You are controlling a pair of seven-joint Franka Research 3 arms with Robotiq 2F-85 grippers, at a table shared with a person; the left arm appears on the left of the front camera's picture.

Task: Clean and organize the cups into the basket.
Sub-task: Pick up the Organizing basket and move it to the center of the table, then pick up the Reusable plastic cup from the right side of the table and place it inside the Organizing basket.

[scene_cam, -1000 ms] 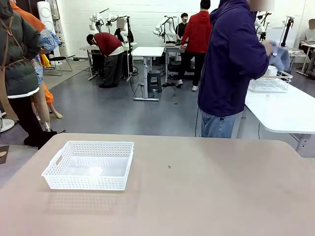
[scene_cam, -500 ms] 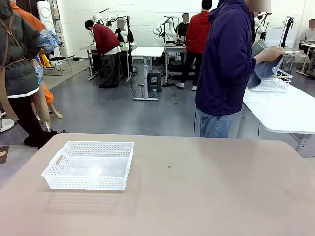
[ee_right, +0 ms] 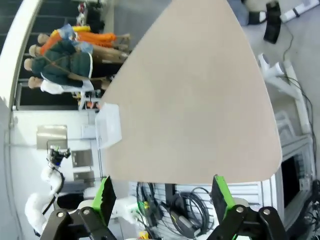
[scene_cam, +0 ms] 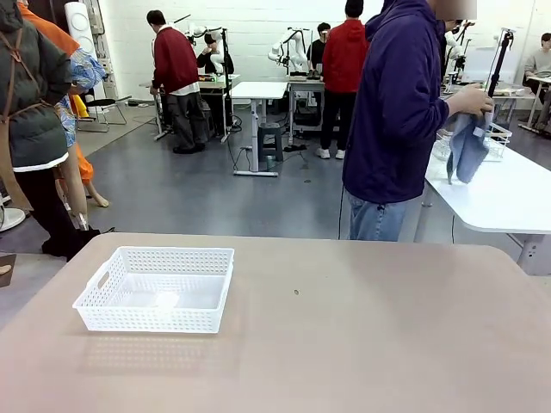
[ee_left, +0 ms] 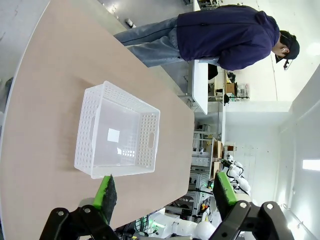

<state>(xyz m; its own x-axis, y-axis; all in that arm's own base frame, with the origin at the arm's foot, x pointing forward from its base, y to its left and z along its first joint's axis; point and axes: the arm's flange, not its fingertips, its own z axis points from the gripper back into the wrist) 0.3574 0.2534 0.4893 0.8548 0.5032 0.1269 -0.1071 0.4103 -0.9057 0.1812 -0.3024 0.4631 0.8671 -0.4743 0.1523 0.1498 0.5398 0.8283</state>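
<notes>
Basket [scene_cam: 155,288] is placed near-left on table [scene_cam: 387,344], nearer left gripper [ee_left: 165,191] than right gripper [ee_right: 162,194]; both are held spread, empty.

The left gripper [ee_left: 164,190] and the right gripper [ee_right: 162,196] have black fingers [ee_right: 92,225] with bright green pads [ee_left: 224,187] at the tips. Below the pads, round silver screws [ee_left: 56,213] mark the joints. The person [scene_cam: 396,112] wears a dark blue hooded top and blue jeans.

The basket [scene_cam: 151,317] is made of white lattice plastic, faintly glossy; the table [scene_cam: 370,344] is surfaced smooth, matt beige; the cloth [scene_cam: 469,148] is seen as soft blue-grey fabric
</notes>
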